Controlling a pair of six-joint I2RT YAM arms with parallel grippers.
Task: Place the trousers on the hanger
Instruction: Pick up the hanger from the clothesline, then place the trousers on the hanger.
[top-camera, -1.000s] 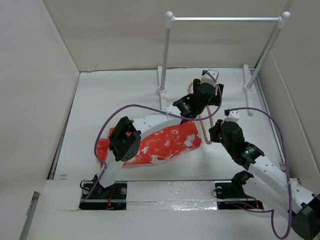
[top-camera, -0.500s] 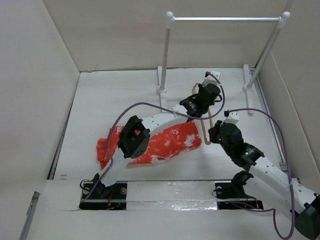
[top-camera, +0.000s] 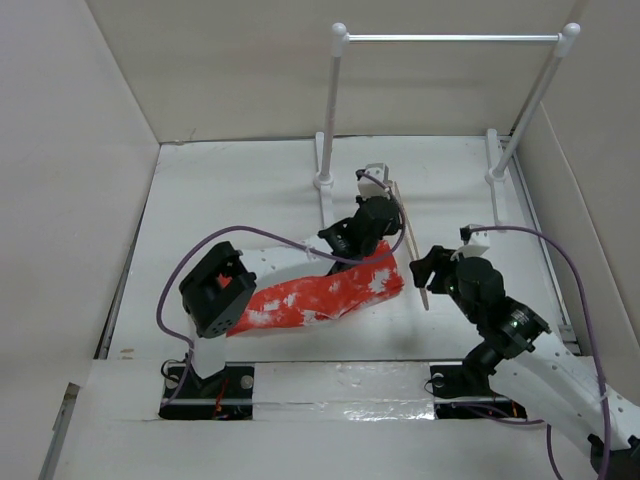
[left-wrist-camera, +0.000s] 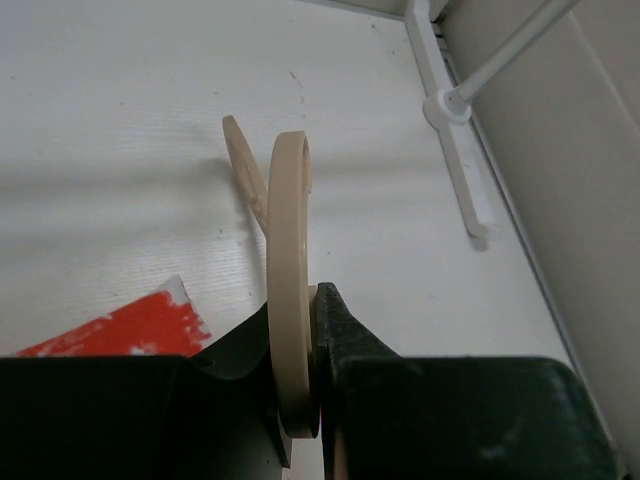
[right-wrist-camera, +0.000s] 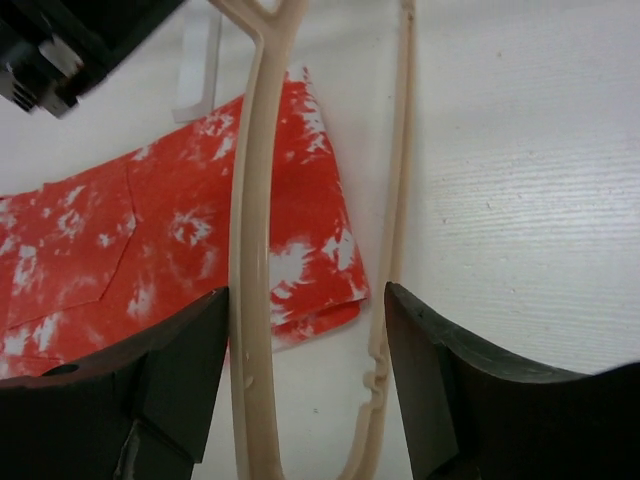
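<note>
The trousers (top-camera: 320, 290) lie flat as a red-orange, white-blotched strip on the table's near middle. The pale hanger (top-camera: 411, 245) runs from beside my left gripper (top-camera: 388, 207) down past the trousers' right end. My left gripper (left-wrist-camera: 312, 335) is shut on the hanger's hook (left-wrist-camera: 287, 240); a corner of the trousers (left-wrist-camera: 130, 330) shows at its lower left. My right gripper (right-wrist-camera: 305, 335) stands open around the hanger's (right-wrist-camera: 246, 250) rounded end, a finger outside each side. The upper arm of that end crosses over the trousers' (right-wrist-camera: 130, 230) right end.
A white-posted rack (top-camera: 335, 110) with a metal bar (top-camera: 450, 38) stands at the back, its feet (left-wrist-camera: 455, 150) on the table. White walls (top-camera: 70, 180) close in the table on the left, back and right. Purple cables (top-camera: 560, 260) loop over both arms.
My left gripper has shut on the hanger's hook and swung it left and nearer. My right gripper has opened, letting go of the hanger's end. The left arm's elbow has moved left.
</note>
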